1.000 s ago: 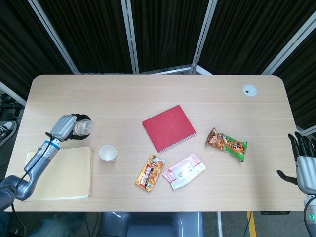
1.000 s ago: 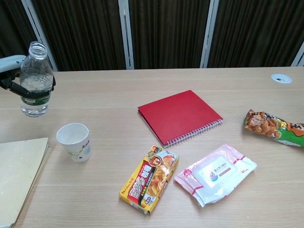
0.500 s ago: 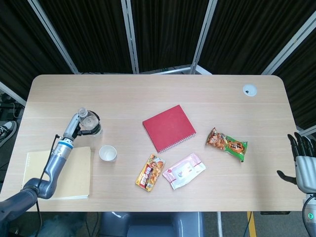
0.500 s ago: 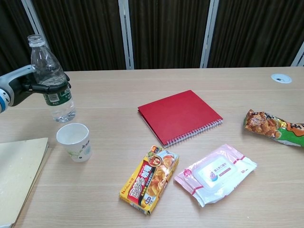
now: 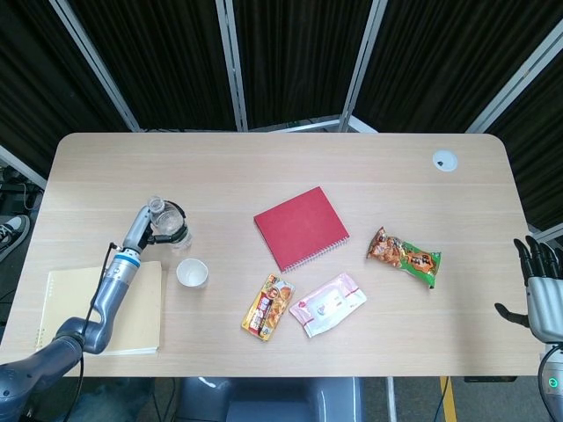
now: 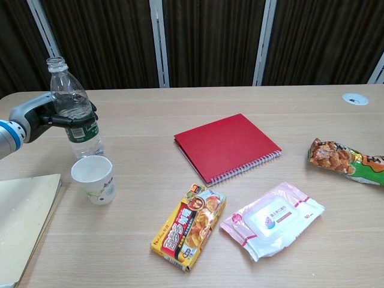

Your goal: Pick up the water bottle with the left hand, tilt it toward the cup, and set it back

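At the desk's front-left corner a yellow folder is laid flat. Just behind it, near the left edge, the water bottle is held by the left hand, whose fingers are wrapped around its middle above the green label. The bottle is uncapped, is leaned slightly with its neck toward the left, and appears to be lifted clear of the desk, though contact at its base cannot be ruled out from these views. The paper cup is stood upright directly in front of the bottle, just beside the folder's right edge, with its mouth open upward. Toward the middle of the desk a red spiral notebook is set at an angle. In front of it, nearer the front edge, a yellow snack box and a pink pack of wet wipes are placed side by side, close but apart. Further right a green and orange snack bag is laid. A round cable grommet is seen near the back-right corner. Beyond the right edge the right hand is held off the desk, fingers spread and grasping nothing.
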`<move>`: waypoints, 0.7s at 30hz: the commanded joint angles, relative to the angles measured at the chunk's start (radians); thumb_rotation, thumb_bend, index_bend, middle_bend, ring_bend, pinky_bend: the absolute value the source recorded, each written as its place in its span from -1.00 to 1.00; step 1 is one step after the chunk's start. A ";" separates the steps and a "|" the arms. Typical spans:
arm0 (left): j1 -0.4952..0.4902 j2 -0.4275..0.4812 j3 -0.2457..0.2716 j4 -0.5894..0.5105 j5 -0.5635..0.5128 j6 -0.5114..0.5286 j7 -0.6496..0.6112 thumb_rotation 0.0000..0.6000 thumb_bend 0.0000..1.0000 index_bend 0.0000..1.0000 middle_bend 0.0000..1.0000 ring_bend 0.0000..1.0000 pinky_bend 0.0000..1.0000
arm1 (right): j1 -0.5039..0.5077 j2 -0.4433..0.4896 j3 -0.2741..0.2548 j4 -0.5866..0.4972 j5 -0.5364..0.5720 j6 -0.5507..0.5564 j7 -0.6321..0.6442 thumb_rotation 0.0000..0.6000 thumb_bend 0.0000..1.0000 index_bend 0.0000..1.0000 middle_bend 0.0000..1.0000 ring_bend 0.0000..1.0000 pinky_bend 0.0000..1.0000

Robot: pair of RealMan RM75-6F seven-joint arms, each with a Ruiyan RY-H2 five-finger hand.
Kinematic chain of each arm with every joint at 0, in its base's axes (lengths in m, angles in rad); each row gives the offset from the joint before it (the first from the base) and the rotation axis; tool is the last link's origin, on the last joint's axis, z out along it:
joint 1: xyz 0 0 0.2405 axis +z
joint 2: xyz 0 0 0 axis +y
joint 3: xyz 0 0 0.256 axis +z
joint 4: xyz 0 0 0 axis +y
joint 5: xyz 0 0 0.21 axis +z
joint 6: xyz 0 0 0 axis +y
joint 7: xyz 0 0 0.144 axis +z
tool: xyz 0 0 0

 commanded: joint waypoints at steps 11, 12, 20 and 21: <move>0.012 0.003 0.025 -0.003 0.031 0.009 -0.014 1.00 -0.55 -0.32 -0.40 -0.40 -0.36 | -0.001 0.002 -0.002 -0.007 -0.005 0.005 -0.005 1.00 -1.00 -1.00 -1.00 -1.00 -1.00; 0.013 0.005 0.025 -0.005 0.032 0.011 -0.017 1.00 -0.57 -0.34 -0.43 -0.41 -0.37 | -0.001 0.002 -0.003 -0.007 -0.005 0.005 -0.006 1.00 -1.00 -1.00 -1.00 -1.00 -1.00; 0.024 0.023 0.032 -0.017 0.042 0.027 -0.023 1.00 -0.79 -0.63 -0.71 -0.70 -0.56 | -0.002 0.001 -0.004 -0.009 -0.006 0.006 -0.008 1.00 -1.00 -1.00 -1.00 -1.00 -1.00; 0.024 0.027 0.034 -0.020 0.044 0.026 -0.026 1.00 -0.81 -0.67 -0.76 -0.76 -0.61 | -0.002 0.001 -0.004 -0.009 -0.006 0.006 -0.008 1.00 -1.00 -1.00 -1.00 -1.00 -1.00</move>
